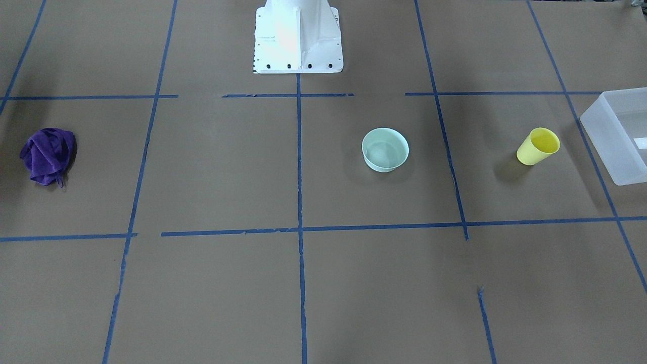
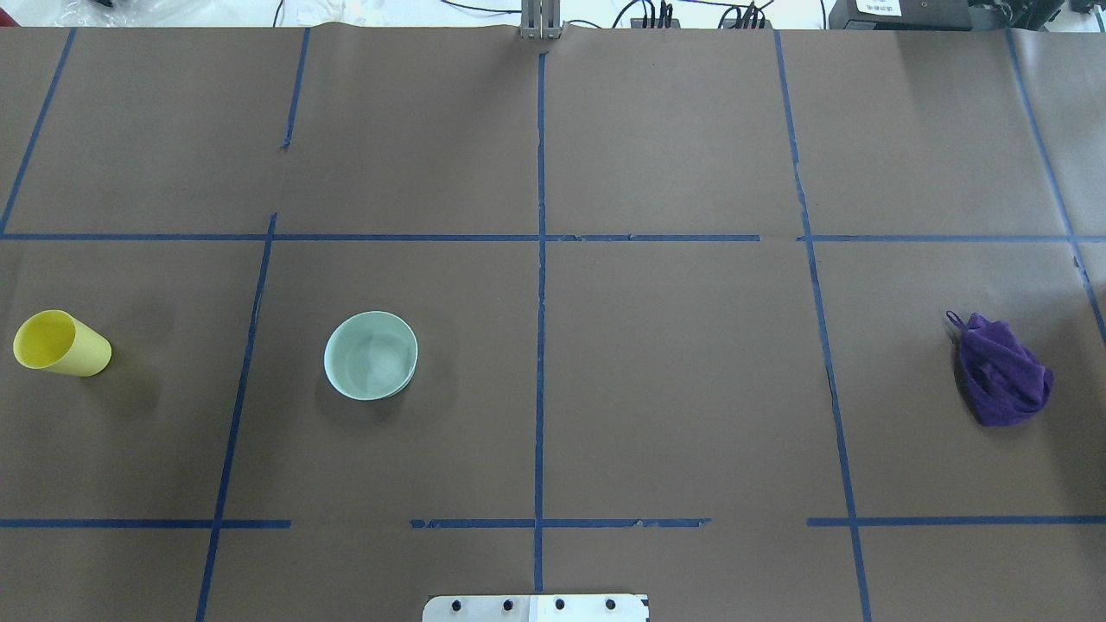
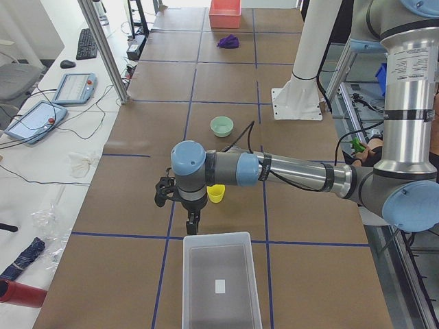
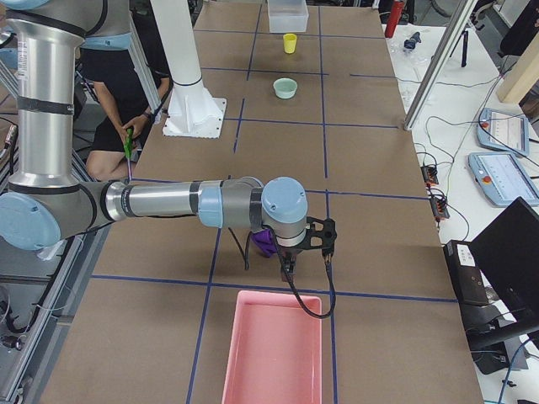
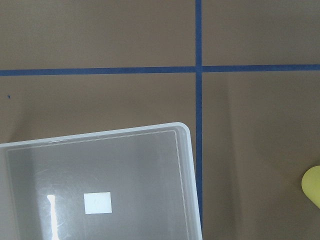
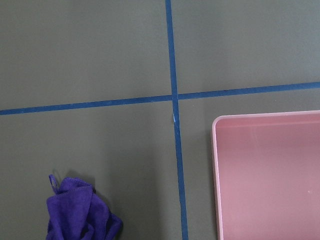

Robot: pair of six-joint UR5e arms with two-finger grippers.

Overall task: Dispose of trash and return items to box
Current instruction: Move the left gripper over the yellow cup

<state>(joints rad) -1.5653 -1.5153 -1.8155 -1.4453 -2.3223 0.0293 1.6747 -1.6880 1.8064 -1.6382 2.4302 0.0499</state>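
The yellow cup (image 1: pixel 538 146) stands upright on the brown table, also seen in the overhead view (image 2: pixel 60 344) and at the edge of the left wrist view (image 5: pixel 312 185). The frosted box (image 1: pixel 606 144) sits beside it at the table's end, and is empty apart from a white label (image 5: pixel 192 180). My left gripper (image 3: pixel 192 223) hangs between the cup (image 3: pixel 216 194) and the box (image 3: pixel 218 236); I cannot tell if it is open. My right gripper (image 4: pixel 288 265) hangs near the purple cloth (image 4: pixel 265 242); I cannot tell its state either.
A pale green bowl (image 1: pixel 385 149) stands near the table's middle (image 2: pixel 371 355). A crumpled purple cloth (image 2: pixel 1002 371) lies at the other end (image 6: pixel 80 210), next to a pink bin (image 6: pixel 216 170) (image 4: pixel 274 295). Blue tape lines grid the table.
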